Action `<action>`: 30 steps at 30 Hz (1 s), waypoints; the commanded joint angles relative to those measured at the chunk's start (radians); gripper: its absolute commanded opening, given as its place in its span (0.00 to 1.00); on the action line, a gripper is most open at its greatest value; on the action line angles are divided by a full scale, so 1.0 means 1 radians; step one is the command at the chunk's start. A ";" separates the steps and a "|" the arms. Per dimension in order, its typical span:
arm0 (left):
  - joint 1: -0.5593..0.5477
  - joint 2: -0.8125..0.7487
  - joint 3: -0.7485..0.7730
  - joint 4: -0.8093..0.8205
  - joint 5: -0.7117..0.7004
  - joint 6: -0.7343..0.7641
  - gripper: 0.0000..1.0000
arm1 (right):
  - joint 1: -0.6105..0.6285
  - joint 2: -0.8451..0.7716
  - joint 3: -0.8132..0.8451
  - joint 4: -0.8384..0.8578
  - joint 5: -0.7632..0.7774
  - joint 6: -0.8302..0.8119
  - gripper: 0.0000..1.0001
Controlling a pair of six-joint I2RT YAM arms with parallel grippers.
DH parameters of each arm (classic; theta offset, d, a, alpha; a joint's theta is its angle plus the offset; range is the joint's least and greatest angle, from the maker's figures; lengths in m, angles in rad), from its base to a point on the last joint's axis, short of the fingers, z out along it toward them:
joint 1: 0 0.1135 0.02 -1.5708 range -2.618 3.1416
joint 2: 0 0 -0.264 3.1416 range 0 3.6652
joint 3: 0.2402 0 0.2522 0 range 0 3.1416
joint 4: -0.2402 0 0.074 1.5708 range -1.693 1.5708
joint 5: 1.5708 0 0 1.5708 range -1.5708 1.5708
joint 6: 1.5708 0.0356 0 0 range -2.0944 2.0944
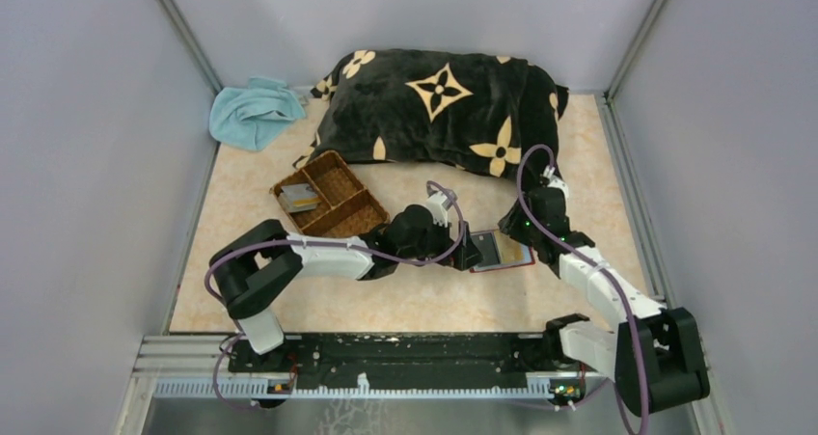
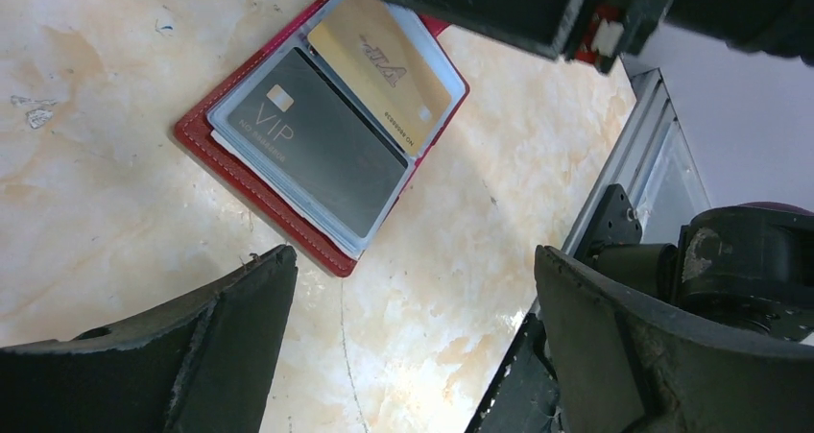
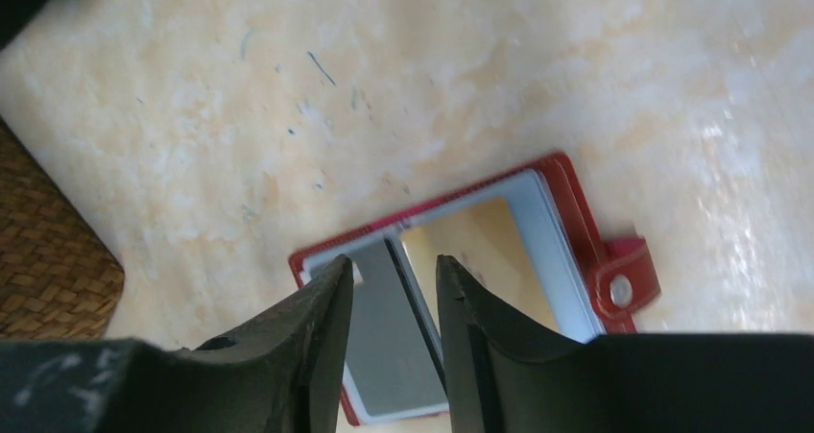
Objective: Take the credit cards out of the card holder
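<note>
The left gripper hovers wide open and empty just beside the red card holder, which lies spread flat on the table. The right gripper, fingers narrowly parted, hangs over the holder's dark card; whether it touches is unclear. A gold card fills the other pocket.

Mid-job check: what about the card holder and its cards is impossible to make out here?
Top external: the card holder, wedged between the left gripper and right gripper, is too small to count cards.
Left wrist: the right gripper's body covers the gold card's top corner.
Right wrist: its left finger hides part of the dark card's left side; contact cannot be told.
Top external: basket contents too small to identify.
</note>
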 commanded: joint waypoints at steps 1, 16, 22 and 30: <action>0.003 -0.028 -0.022 0.052 -0.003 0.018 0.99 | -0.006 0.083 0.109 0.150 -0.003 -0.054 0.42; -0.060 -0.116 -0.013 -0.085 -0.128 0.113 0.99 | -0.007 0.177 0.055 0.185 0.237 -0.066 0.18; -0.061 -0.090 -0.021 -0.051 -0.082 0.076 0.99 | -0.006 0.262 0.088 0.120 0.202 -0.078 0.33; -0.066 -0.122 -0.044 -0.042 -0.085 0.063 0.99 | 0.000 0.259 0.023 0.120 0.118 -0.065 0.33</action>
